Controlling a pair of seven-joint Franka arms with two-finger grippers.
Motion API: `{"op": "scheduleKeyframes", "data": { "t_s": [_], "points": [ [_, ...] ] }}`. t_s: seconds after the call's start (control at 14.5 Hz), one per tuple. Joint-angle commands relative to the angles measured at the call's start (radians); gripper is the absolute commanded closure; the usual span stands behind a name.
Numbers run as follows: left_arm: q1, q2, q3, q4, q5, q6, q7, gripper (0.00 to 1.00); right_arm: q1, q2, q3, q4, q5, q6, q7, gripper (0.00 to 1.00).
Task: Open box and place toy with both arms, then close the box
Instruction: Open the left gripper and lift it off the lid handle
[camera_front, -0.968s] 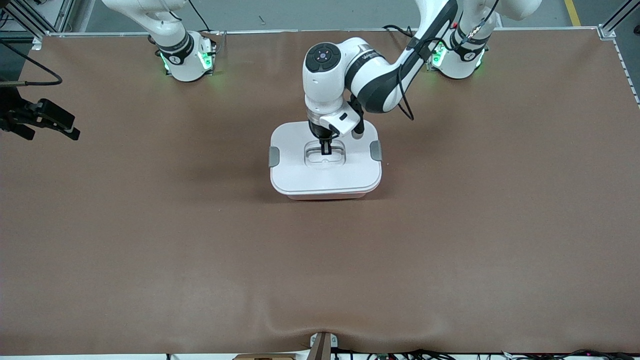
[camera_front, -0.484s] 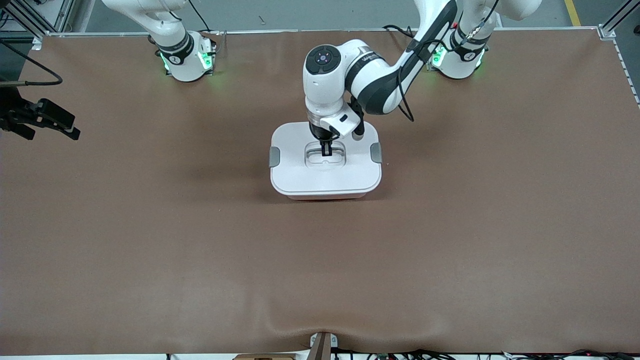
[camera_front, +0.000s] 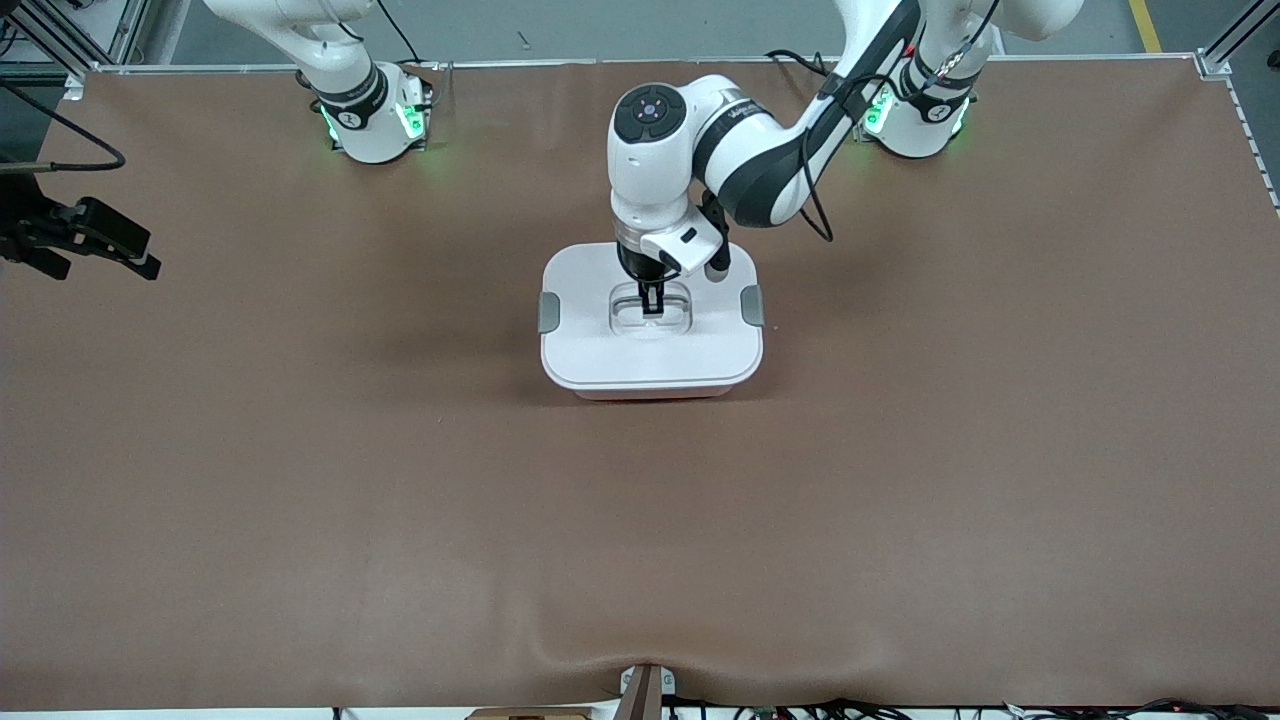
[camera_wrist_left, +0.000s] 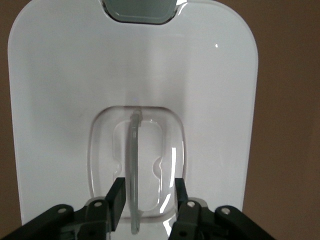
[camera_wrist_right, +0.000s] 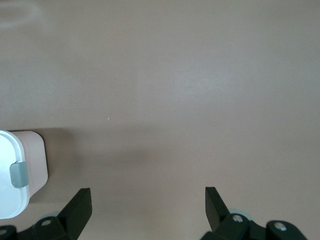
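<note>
The box (camera_front: 651, 330) sat mid-desk (camera_front: 900, 480), lid (camera_wrist_left: 65, 90) on, toy unseen. The left tool (camera_wrist_left: 148, 196) hung over the lid's handle (camera_wrist_left: 134, 170), fingers apart on either side of it without gripping. Rising off-centre, a finger could snag the handle and drag the lid askew. The right tool (camera_wrist_right: 148, 205) waited, spread wide, over bare desk toward the right arm's end. No readable writing showed.

Both arms (camera_front: 740, 150) were glossy white with black joint bands, black cables, green-lit bases (camera_front: 375, 120), and black grippers.
</note>
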Motion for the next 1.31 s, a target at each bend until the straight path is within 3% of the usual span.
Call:
{"op": "scheduleKeyframes", "data": {
  "t_s": [0.0, 0.21, 1.24],
  "points": [
    [0.015, -0.041, 0.006, 0.037, 0.022, -0.089, 0.031, 0.00, -0.008, 0.000, 0.011, 0.011, -0.009, -0.009, 0.009, 0.00],
    [0.070, -0.061, 0.004, 0.072, 0.012, -0.175, 0.150, 0.00, -0.008, 0.000, 0.011, 0.011, -0.016, -0.003, 0.007, 0.00],
    [0.410, -0.127, 0.004, 0.076, 0.015, -0.238, 0.848, 0.00, -0.008, -0.005, 0.011, 0.001, -0.043, -0.052, 0.006, 0.00]
  ]
}}
